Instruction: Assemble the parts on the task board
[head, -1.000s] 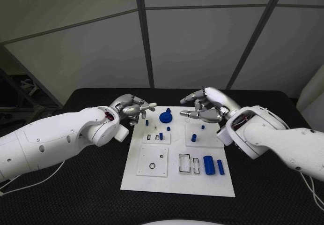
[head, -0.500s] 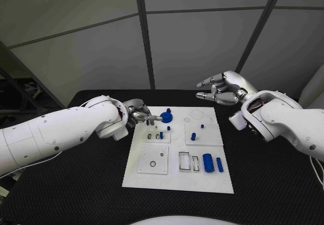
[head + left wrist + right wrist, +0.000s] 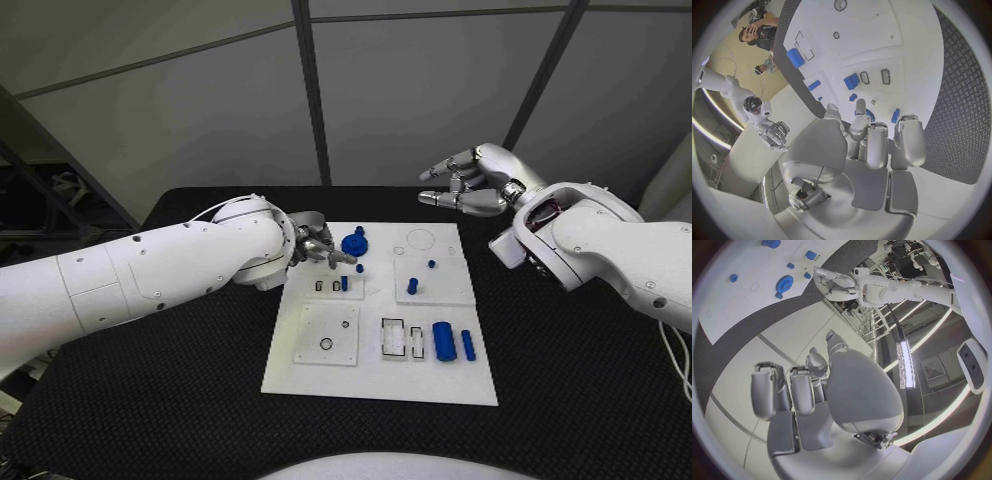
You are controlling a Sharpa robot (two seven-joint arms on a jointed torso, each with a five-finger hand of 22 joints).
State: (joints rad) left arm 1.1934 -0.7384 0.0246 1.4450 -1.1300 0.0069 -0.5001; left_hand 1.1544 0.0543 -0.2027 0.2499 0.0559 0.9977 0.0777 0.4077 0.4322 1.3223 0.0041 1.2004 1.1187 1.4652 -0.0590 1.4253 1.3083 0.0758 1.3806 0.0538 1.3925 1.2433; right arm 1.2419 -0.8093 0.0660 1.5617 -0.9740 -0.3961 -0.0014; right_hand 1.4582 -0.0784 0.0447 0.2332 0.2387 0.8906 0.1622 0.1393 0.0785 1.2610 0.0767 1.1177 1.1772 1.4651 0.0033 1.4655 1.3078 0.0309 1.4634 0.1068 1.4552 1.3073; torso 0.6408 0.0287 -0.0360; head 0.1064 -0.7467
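Head view first: we see our left hand [image 3: 320, 249] over the far left part of the task board [image 3: 384, 385], fingertips well above the small blue parts near the blue gear [image 3: 355, 243]; it pinches none of them. Our right hand [image 3: 470, 185] hangs above the table [image 3: 159, 400] beyond the board's far edge, fingers loosely curled and holding nothing.

Left wrist view: fingers point down at a small blue peg [image 3: 895, 115].

Right wrist view: nothing sits in the palm.

We judge a part pick-up is in hand; next comes a careful pinch and lift.
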